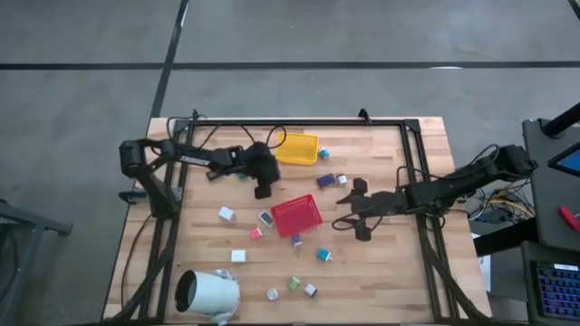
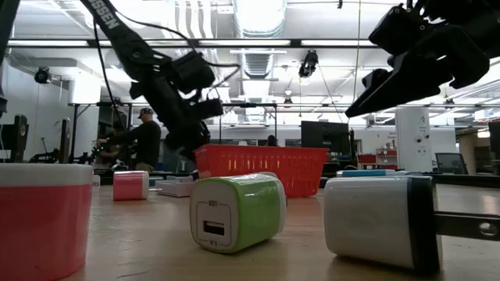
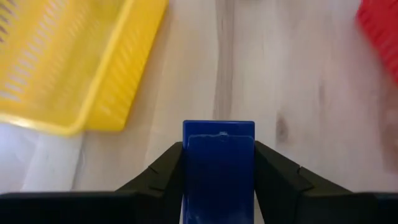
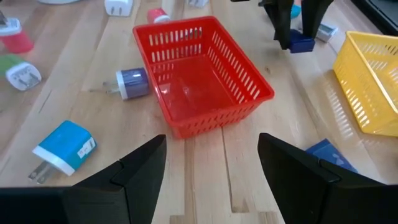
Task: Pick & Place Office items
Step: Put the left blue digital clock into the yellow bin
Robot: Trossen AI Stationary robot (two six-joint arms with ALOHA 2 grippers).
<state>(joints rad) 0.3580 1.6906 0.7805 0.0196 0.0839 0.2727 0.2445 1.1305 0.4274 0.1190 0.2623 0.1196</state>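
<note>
You've got the left pincer (image 3: 217, 186) clenched on a navy block (image 3: 218, 163), held off the wooden counter (image 1: 390, 263) between the yellow tray (image 1: 298, 148) and the red tray (image 1: 296, 215), so this looks like the carry-and-place step w/ the piece already picked. Next move, by my read: swing it over whichever tray it belongs in, get it above the rim, then let go; can't tell from here which tray that is. Your right pincer (image 4: 211, 165) hangs released, fingers spread, nothing between them, just to the right of the red tray, which sits empty inside. The rest of the office items are scattered on the counter: a purple-and-white plug (image 4: 132, 83) touching the red tray's wall, a teal-and-white block (image 4: 62, 148) near it, a green-and-white charger (image 2: 238, 211) lying on its side close to the low cam, a pink piece (image 2: 130, 186) farther back. A big white cylinder (image 1: 207, 293) lies at the counter's near left corner. Surface is pale plank wood w/ a dark frame round it. Room behind: open lab, ceiling strip lights, monitors, a person (image 2: 143, 140) standing at a bench well off the counter.
</note>
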